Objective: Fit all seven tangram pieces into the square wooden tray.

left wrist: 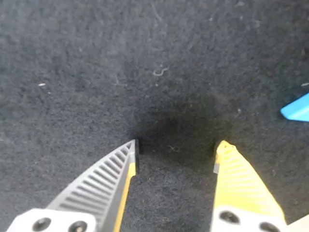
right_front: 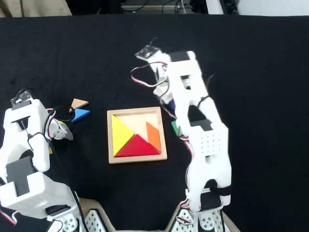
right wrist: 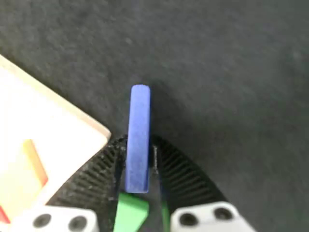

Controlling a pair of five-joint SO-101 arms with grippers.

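The square wooden tray point(right_front: 137, 158) lies mid-table on the black cloth point(right_front: 241, 58). It holds a yellow triangle point(right_front: 120, 131) at its left, a red triangle point(right_front: 138, 147) at its near edge and an orange piece point(right_front: 153, 136) at its right. Just beside the tray's far right corner, the right gripper point(right wrist: 138, 145) pinches a dark blue piece point(right wrist: 139, 121) standing on edge. A green piece point(right_front: 175, 128) lies by the tray's right rim. Left of the tray lie a tan piece point(right_front: 79, 103) and a light blue triangle point(right_front: 80, 114). Near them the left gripper point(left wrist: 176, 147) hangs over bare cloth, its fingers spread wide.

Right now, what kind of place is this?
Probably a robot test bench: the left arm and right arm stand at a black-covered table, with a wooden tray puzzle; cables run behind.
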